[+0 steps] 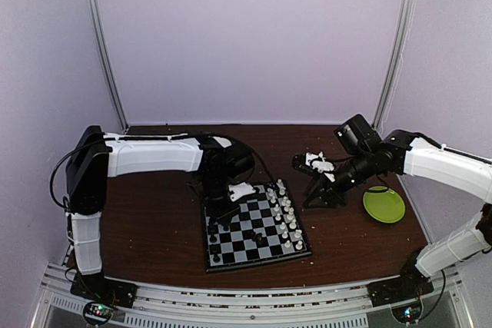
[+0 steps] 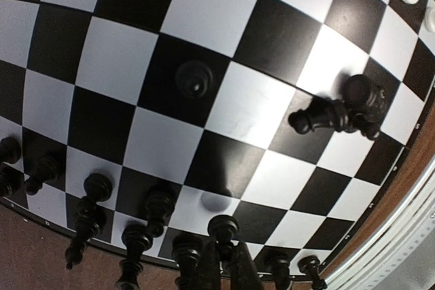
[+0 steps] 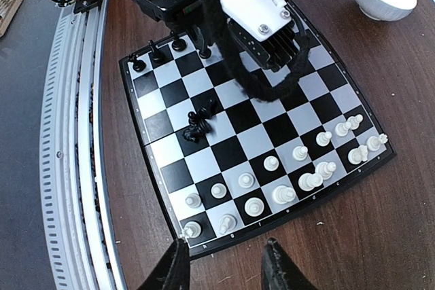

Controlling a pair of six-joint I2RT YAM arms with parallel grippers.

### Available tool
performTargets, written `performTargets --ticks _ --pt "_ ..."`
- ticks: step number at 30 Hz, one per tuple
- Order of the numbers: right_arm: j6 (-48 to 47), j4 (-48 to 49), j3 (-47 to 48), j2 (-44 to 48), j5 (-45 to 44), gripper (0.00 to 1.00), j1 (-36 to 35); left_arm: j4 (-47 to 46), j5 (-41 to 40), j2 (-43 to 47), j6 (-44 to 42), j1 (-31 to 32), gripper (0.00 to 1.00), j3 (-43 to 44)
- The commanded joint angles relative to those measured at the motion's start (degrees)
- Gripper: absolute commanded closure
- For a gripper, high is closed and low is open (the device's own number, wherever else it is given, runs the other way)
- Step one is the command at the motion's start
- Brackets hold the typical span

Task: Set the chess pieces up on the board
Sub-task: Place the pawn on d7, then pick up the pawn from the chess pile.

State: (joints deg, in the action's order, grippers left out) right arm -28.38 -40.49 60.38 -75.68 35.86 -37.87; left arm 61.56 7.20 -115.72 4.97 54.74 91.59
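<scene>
- Brown tabletop [image 1: 154,220] carries the board [image 1: 244,245], which lies between the two arms.
- Left claw [image 2: 224,255] — pressed closed, low over the board's black-side edge; it pinches a black pawn.
- Right claw [image 3: 228,266] — fingers apart, empty, just beside the white-side edge.
- Black chess pieces [image 2: 92,188] line one edge, white chess pieces [image 3: 282,195] the opposite edge.
- A black pair [image 3: 200,121] lies jumbled mid-board.

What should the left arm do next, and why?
Probably lower the black pawn held in the left gripper onto its square in the black rows at the edge of the board and let go. It is still out of place.
</scene>
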Motion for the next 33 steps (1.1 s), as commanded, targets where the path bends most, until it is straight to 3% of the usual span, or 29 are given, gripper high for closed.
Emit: performTargets --ticks 1,8,14,22,33 --pt "-0.58 -0.42 0.86 -0.32 0.79 0.63 0.43 0.31 -4.23 -1.62 1.1 -0.16 0.99 0.38" --pt "-0.67 -0.42 0.75 -0.42 0.72 0.63 0.43 0.39 -3.41 -2.72 0.59 -0.16 0.98 1.21" --pt "-0.71 -0.42 0.79 -0.45 0.71 0.63 0.43 2.09 -2.02 -2.27 0.16 -0.16 0.85 2.25" --pt "-0.62 -0.52 0.9 -0.36 0.64 0.63 0.45 7.27 -6.14 0.14 0.5 -0.16 0.79 9.0" --pt "-0.53 -0.47 0.62 0.35 0.55 0.63 0.51 -6.26 -3.62 -2.77 1.66 -0.31 0.74 8.46"
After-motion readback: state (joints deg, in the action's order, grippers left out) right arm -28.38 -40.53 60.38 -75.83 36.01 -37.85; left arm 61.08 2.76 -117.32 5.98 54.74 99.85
